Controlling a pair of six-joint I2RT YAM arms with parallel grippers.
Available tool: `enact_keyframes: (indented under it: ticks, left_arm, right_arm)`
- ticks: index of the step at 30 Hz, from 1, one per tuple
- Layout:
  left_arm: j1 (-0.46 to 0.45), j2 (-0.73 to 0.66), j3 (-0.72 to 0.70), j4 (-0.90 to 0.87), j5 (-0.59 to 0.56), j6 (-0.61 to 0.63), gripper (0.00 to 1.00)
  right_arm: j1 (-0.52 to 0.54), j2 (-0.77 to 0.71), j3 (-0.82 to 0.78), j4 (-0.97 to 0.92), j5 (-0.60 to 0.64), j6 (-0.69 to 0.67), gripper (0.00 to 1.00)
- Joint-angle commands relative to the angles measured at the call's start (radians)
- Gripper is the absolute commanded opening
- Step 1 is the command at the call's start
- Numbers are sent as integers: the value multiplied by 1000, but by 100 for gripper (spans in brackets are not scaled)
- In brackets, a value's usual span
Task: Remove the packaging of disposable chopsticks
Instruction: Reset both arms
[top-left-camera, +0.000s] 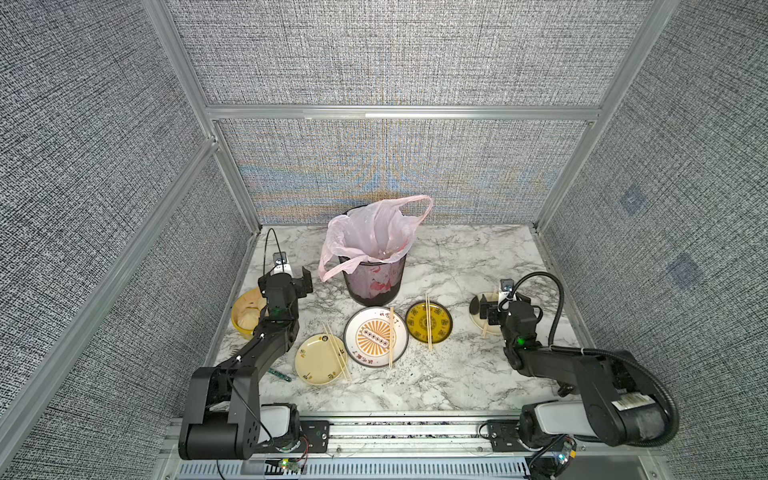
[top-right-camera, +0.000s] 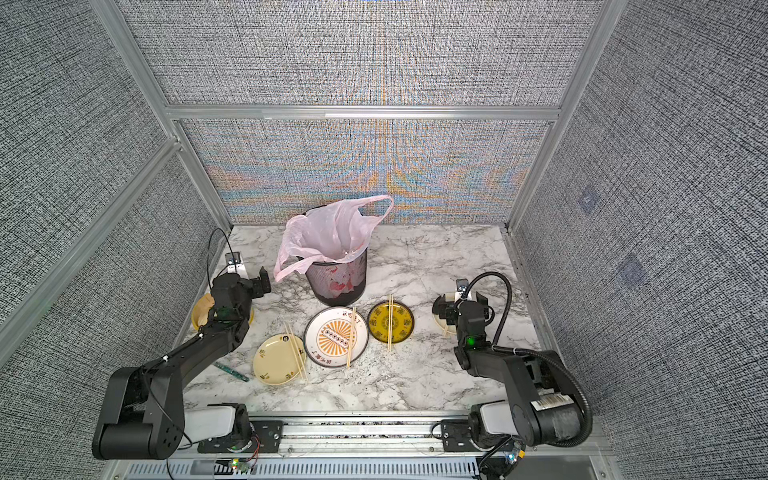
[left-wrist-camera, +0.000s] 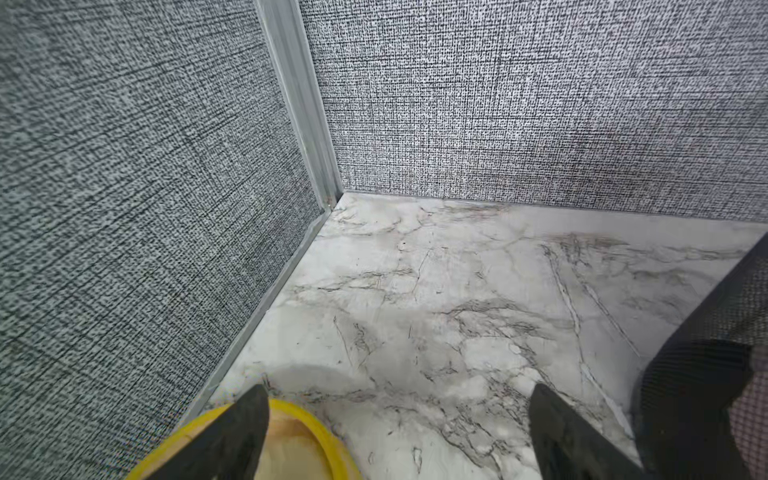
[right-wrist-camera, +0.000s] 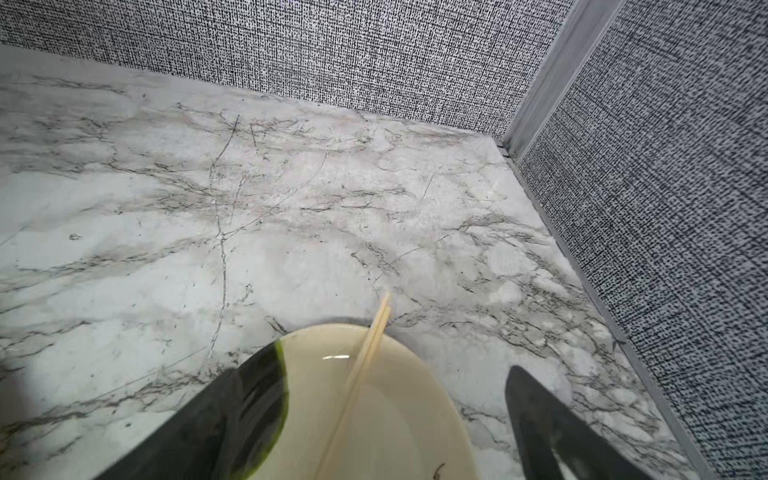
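Marble-patterned tabletop (top-left-camera: 457, 257), enclosed by grey woven-fabric walls (top-left-camera: 395, 62) on aluminium rails (top-left-camera: 399, 113). Round black mesh bin (top-left-camera: 374, 291), lined with a thin pink bag (top-left-camera: 370, 232), stands behind the plates. Bare wooden chopsticks (top-left-camera: 391, 336) — slim, pale, straight — lie one pair across each of four round plates: cream plate (top-left-camera: 311, 365), white plate (top-left-camera: 358, 320) with orange sunburst, dark gold-patterned plate (top-left-camera: 440, 322), glossy dark-edged plate (right-wrist-camera: 415, 395). Left gripper (left-wrist-camera: 400, 386): jaws wide apart, holding nothing, over the rim of a yellow bowl (left-wrist-camera: 316, 419). Right gripper (right-wrist-camera: 386, 368): jaws wide apart, empty, over the dark-edged plate.
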Motion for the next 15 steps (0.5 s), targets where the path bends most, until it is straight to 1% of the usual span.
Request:
enact_keyframes:
  ticks: [1, 3, 4, 6, 7, 8, 9, 10, 11, 12, 13, 14, 15]
  left_arm:
    - [27, 24, -7, 65, 210, 5, 97]
    - [28, 60, -19, 135, 226, 20, 99]
    - [28, 85, -18, 157, 222, 31, 100]
    - [29, 149, 2, 172, 220, 35, 100]
    - [28, 163, 6, 181, 238, 42, 98]
    - [28, 152, -2, 192, 272, 65, 95]
    - [28, 119, -17, 189, 323, 137, 94]
    - [25, 76, -27, 173, 339, 148, 94]
    - [26, 19, -13, 78, 343, 133, 95]
    - [25, -38, 23, -94, 314, 128, 95]
    - [25, -61, 32, -162, 276, 135, 95]
    - [26, -76, 9, -156, 254, 121, 95]
    - [26, -81, -12, -146, 211, 39, 95]
  right_arm:
    - [-4, 80, 13, 123, 0, 23, 99]
    - [-5, 154, 29, 193, 17, 18, 99]
    - [-5, 146, 33, 161, 22, 25, 99]
    - [-15, 108, 72, 29, 15, 48, 99]
    - [-21, 112, 76, 32, 9, 52, 99]
    - [-24, 123, 77, 47, 18, 56, 99]
    - [-25, 131, 78, 58, 22, 56, 99]
    - [-25, 136, 78, 65, 26, 56, 99]
    - [-26, 137, 80, 61, 26, 58, 99]
    - [-28, 134, 83, 52, 26, 62, 99]
    - [-29, 134, 82, 54, 26, 61, 99]
    - [-29, 135, 80, 60, 26, 61, 99]
    - [-29, 135, 79, 62, 28, 60, 99]
